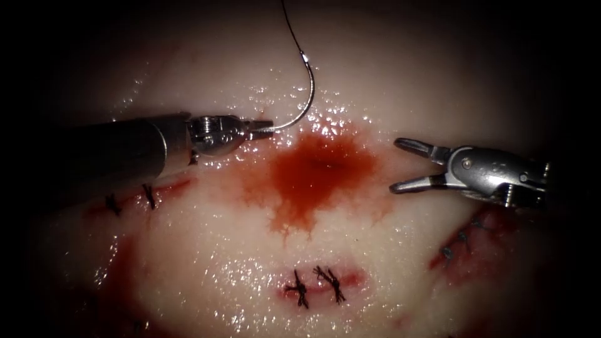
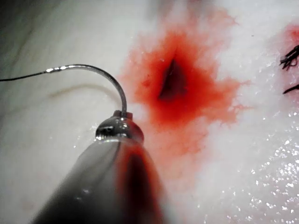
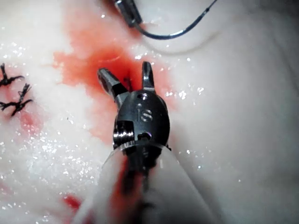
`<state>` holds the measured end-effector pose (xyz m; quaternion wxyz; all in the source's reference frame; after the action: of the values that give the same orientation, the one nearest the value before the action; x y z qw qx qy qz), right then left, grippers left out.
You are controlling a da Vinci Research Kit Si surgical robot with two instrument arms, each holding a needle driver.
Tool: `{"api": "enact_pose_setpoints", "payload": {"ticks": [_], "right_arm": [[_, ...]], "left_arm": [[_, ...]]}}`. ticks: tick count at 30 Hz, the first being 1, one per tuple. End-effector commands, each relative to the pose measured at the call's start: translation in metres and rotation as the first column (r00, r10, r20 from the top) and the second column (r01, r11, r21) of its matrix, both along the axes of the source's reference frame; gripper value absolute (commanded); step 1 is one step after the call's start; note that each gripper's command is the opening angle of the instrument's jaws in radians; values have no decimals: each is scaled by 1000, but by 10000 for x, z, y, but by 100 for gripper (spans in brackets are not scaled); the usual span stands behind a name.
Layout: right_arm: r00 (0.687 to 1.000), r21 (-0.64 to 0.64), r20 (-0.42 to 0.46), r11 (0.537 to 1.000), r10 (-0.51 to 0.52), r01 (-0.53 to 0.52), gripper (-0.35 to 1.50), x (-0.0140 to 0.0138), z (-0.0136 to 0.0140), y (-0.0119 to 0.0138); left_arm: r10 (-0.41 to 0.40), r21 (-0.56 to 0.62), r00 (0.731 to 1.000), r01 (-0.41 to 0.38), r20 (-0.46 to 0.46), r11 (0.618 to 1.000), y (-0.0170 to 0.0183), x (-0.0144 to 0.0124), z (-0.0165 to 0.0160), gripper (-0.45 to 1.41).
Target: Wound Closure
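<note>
The left tool (image 1: 266,129) comes in from the left, its jaws shut on the curved needle (image 1: 308,94) near its pointed end. The needle arcs up and away from the jaws, above the tissue (image 1: 206,250) and not in it. Black thread (image 1: 289,25) runs up from its other end. In the left wrist view the needle (image 2: 105,74) rises from the left tool (image 2: 122,113) beside the cut (image 2: 172,80). The cut (image 1: 313,164) lies in a patch of red fluid (image 1: 300,194), just right of the left tool's tip. To the right of the cut, the right tool (image 1: 400,166) is open and holds nothing. It hovers open (image 3: 125,74) just to the right of the red fluid.
Two knotted black stitches (image 1: 316,285) close a short cut near the front. More stitches sit at the left (image 1: 131,200) and at the right (image 1: 460,241). The tissue surface is wet and glistening.
</note>
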<state>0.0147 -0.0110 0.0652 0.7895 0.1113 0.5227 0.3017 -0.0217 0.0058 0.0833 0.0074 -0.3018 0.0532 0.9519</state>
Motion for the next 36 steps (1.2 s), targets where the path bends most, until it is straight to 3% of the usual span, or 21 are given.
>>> {"api": "enact_pose_setpoints", "payload": {"ticks": [1,6,11,21,28,32,36], "right_arm": [[1000,40,-2,999,6,-6,80,17,4,-3],[998,175,0,983,56,-55,75,22,6,-1],[994,275,5,955,109,-107,100,31,8,8],[983,287,39,940,181,-184,107,32,10,30],[977,286,58,934,205,-213,107,31,10,38],[977,280,59,936,206,-214,132,37,9,37],[981,288,32,938,193,-194,134,41,4,35]], "left_arm": [[-4,-17,1000,4,6,1000,-1,-8,2,-45],[-20,-101,1000,21,11,995,-11,-16,-12,-45],[-15,-227,1000,14,-1,974,-20,-29,-25,-45],[19,-420,997,-50,-79,906,-39,-50,-50,-45],[15,-466,993,-70,-120,882,-53,-60,-71,-45],[12,-521,990,-83,-138,850,-57,-65,-78,-45],[13,-537,989,-93,-150,839,-60,-69,-80,-45]]}}
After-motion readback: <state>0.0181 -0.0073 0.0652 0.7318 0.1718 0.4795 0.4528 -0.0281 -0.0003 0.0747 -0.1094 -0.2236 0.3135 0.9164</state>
